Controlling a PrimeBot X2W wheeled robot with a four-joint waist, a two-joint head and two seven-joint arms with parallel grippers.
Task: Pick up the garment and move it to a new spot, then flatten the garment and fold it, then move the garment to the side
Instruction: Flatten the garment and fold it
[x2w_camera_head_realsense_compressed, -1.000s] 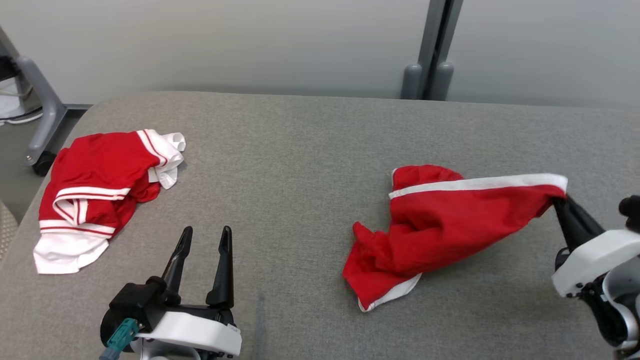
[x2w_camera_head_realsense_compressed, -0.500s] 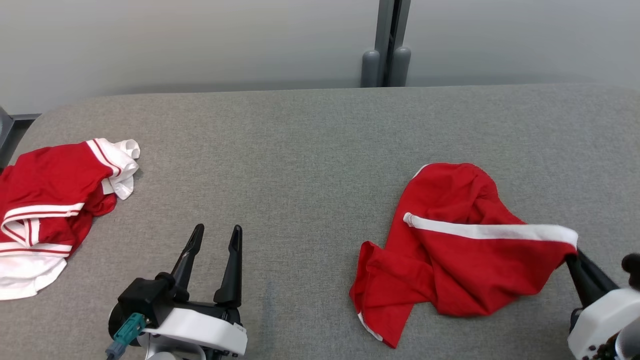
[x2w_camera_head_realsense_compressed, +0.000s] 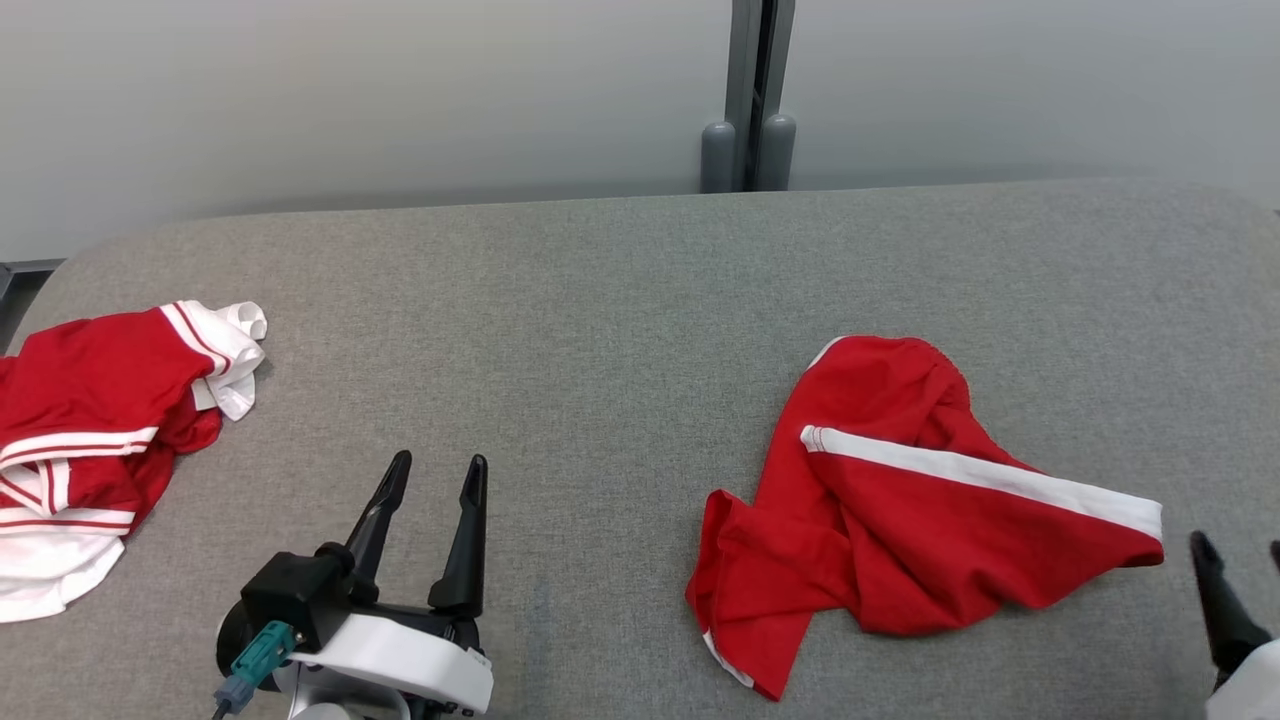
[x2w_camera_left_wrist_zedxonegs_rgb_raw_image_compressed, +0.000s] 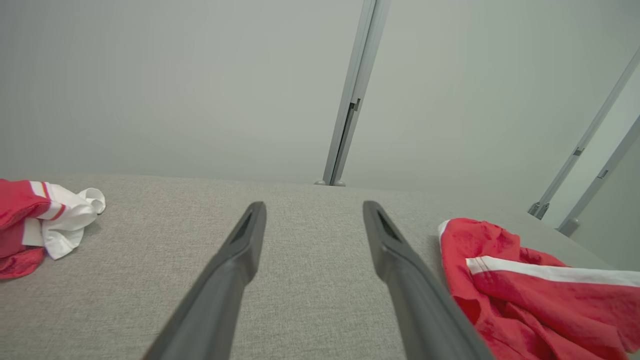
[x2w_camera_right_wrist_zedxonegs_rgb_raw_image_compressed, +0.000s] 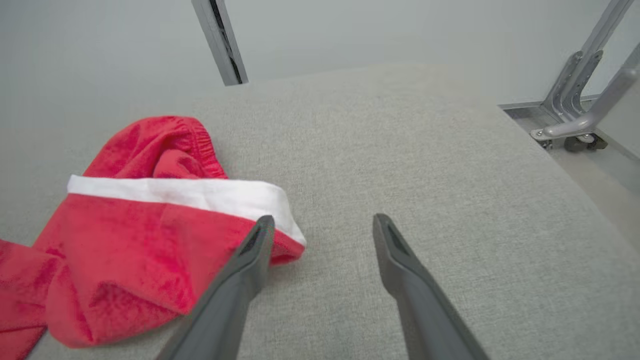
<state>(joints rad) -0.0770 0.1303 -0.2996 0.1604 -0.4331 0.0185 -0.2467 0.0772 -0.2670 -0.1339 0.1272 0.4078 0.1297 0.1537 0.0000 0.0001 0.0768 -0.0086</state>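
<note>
The red shorts (x2w_camera_head_realsense_compressed: 900, 500) lie crumpled at the right of the grey surface (x2w_camera_head_realsense_compressed: 600, 320). They look soft, light and limp, and would likely sag when lifted. The white-striped corner is probably the best hold, just beside the right gripper (x2w_camera_right_wrist_zedxonegs_rgb_raw_image_compressed: 323, 220), whose fingers are spread and empty. The left gripper (x2w_camera_head_realsense_compressed: 439, 462) is the same.

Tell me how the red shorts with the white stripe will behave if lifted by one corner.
Probably floppy: the red shorts lie in soft crumpled folds, so the rest would likely hang and trail. Likely light, since the cloth looks thin. Pushed, they may bunch rather than slide on the rough-looking grey cover.
</note>
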